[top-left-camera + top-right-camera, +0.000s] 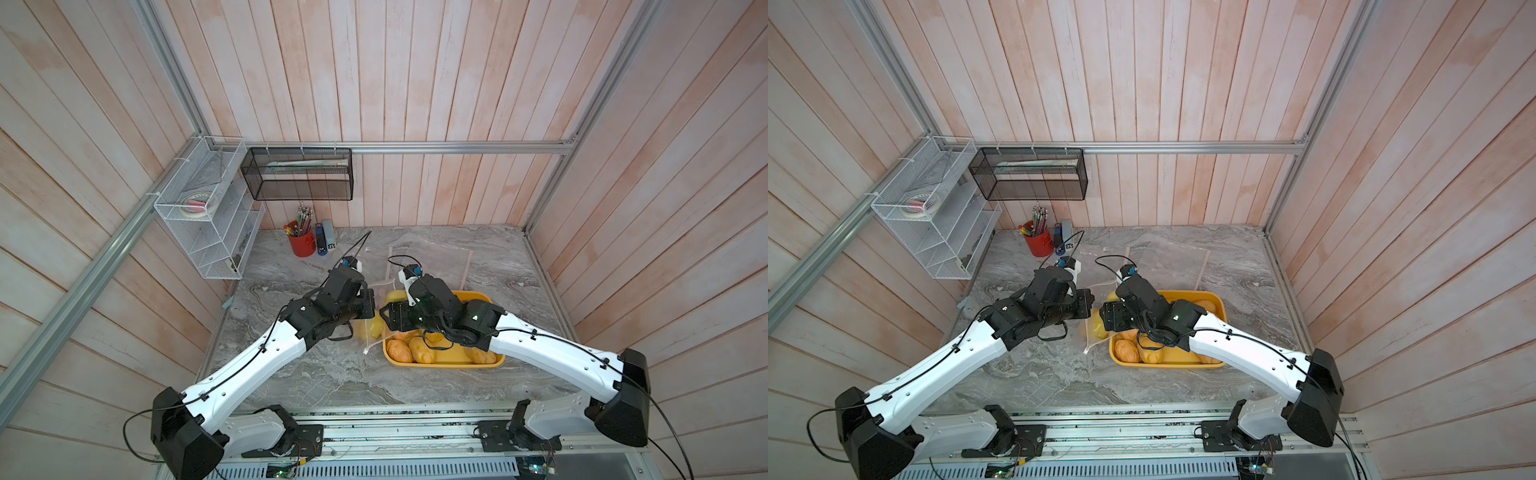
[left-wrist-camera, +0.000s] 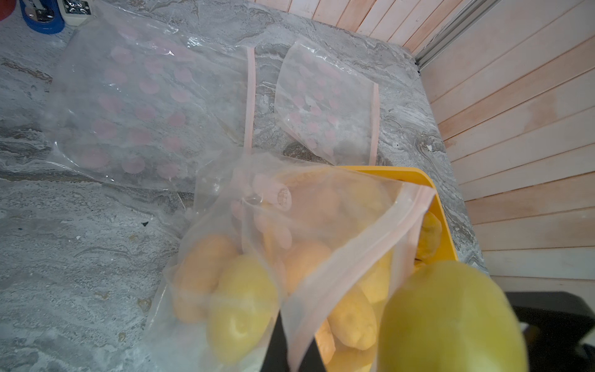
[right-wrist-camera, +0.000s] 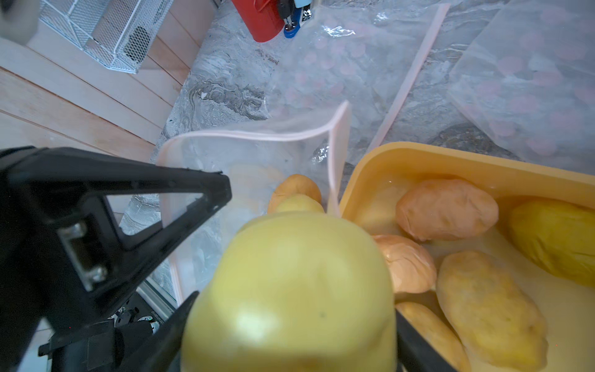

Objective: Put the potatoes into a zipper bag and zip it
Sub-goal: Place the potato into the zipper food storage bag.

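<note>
A clear zipper bag (image 2: 289, 225) with pink dots stands to the left of the yellow tray (image 3: 418, 154), with several potatoes (image 2: 241, 306) inside it. My left gripper (image 2: 294, 348) is shut on the bag's pink zipper rim and holds the mouth up. My right gripper (image 3: 294, 328) is shut on a greenish-yellow potato (image 3: 296, 290), held just above the bag's open mouth (image 3: 257, 154). More tan-orange and yellow potatoes (image 3: 446, 209) lie in the tray. In a top view the two grippers meet over the bag (image 1: 371, 328), which they mostly hide.
Two empty dotted zipper bags (image 2: 145, 106) (image 2: 328, 103) lie flat behind the tray. At the back left stand a red pencil cup (image 1: 302, 243), a white wire rack (image 1: 208, 216) and a black mesh basket (image 1: 299, 174). Walls close in on three sides.
</note>
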Robot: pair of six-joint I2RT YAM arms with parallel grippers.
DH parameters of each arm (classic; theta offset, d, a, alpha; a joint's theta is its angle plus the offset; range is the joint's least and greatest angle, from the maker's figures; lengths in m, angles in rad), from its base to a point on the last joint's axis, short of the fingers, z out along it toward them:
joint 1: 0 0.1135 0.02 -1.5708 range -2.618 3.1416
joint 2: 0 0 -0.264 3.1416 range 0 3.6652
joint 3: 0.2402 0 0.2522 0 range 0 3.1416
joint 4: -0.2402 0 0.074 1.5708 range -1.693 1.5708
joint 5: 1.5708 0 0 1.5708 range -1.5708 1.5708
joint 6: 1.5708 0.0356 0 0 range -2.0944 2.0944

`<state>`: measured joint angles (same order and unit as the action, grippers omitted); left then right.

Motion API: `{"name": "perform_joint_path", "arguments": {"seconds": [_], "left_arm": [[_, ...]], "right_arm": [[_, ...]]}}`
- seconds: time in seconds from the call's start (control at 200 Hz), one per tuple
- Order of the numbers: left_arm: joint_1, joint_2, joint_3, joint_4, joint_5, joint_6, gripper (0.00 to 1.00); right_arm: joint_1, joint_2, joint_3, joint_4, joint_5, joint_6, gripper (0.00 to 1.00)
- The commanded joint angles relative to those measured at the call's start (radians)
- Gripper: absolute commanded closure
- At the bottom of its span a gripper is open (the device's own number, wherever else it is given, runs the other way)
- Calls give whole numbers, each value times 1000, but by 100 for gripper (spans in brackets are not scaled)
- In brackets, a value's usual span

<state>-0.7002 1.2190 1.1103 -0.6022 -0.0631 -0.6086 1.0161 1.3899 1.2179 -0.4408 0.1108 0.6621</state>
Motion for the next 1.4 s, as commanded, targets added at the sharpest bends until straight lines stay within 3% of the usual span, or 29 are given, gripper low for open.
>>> {"name": "perform_joint_path", "arguments": {"seconds": [0.0,0.41,0.805,1.145,1.39], "left_arm": [[5,-3,-11,33,14,16,100],[5,-15,-13,36,22,15,100],[5,-3,-8,30,3,11,100],[5,-8,-10,31,10,13,100],[5,-18,-13,33,14,13,100]], "right_arm": [[4,16,28,35,-7,-20,59],[4,120,24,20,92,-10,58],[41,21,-78,154,15,-88,58],[39,166,0,86,116,-77,54],[39,217,58,10,190,-48,32]]}}
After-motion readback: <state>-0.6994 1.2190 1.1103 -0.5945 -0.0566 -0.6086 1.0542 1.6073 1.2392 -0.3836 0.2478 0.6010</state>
